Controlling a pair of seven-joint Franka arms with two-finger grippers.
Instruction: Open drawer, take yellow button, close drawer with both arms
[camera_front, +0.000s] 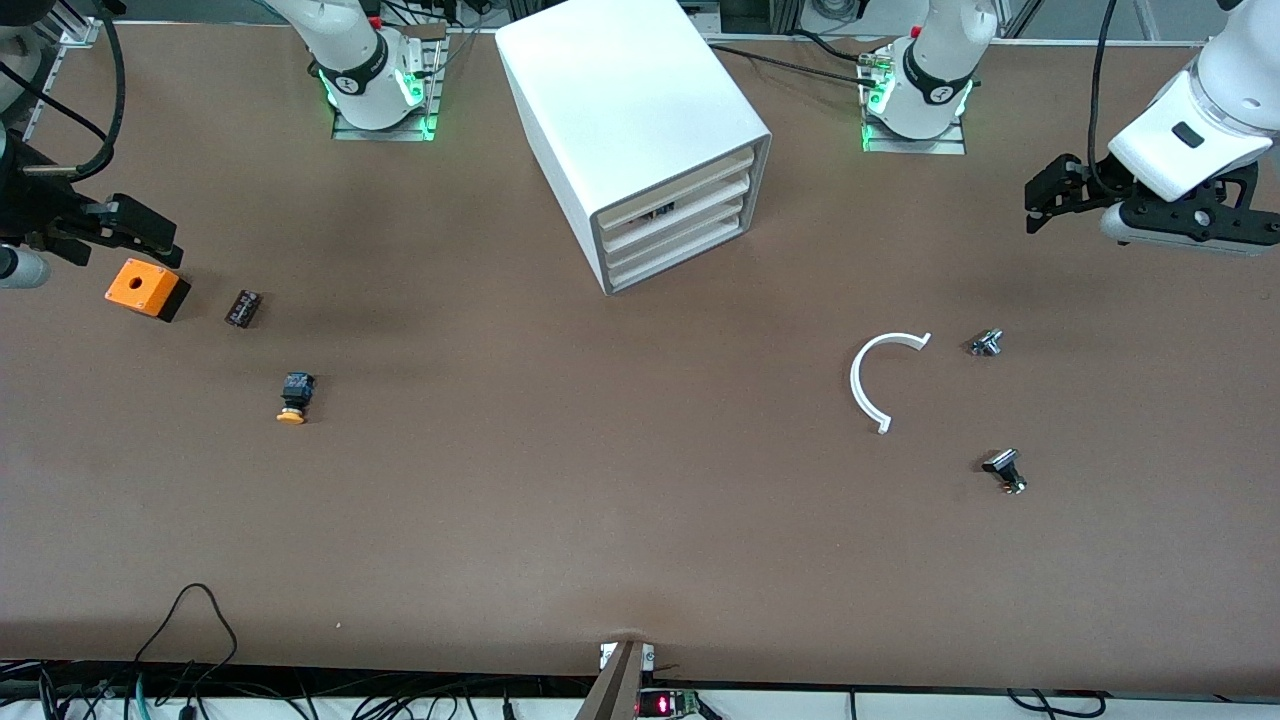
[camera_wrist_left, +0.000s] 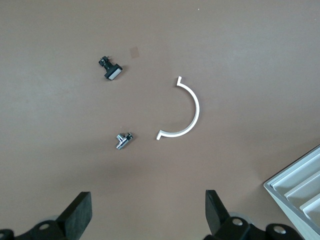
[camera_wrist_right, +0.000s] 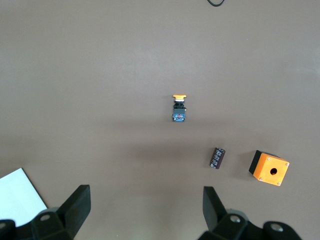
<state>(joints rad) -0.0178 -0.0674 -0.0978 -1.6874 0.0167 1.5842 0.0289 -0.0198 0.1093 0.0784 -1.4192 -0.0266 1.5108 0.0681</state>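
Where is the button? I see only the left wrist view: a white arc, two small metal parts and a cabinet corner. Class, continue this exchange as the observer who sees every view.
Observer: The button lies on the table toward the right arm's end, its orange cap pointing toward the front camera.
Operator: Is anything beside it?
Observer: A small black part and an orange cube are there, both farther from the front camera than the button.
Operator: Where is the right gripper?
Observer: The right gripper hangs open over the table by the orange cube, holding nothing.
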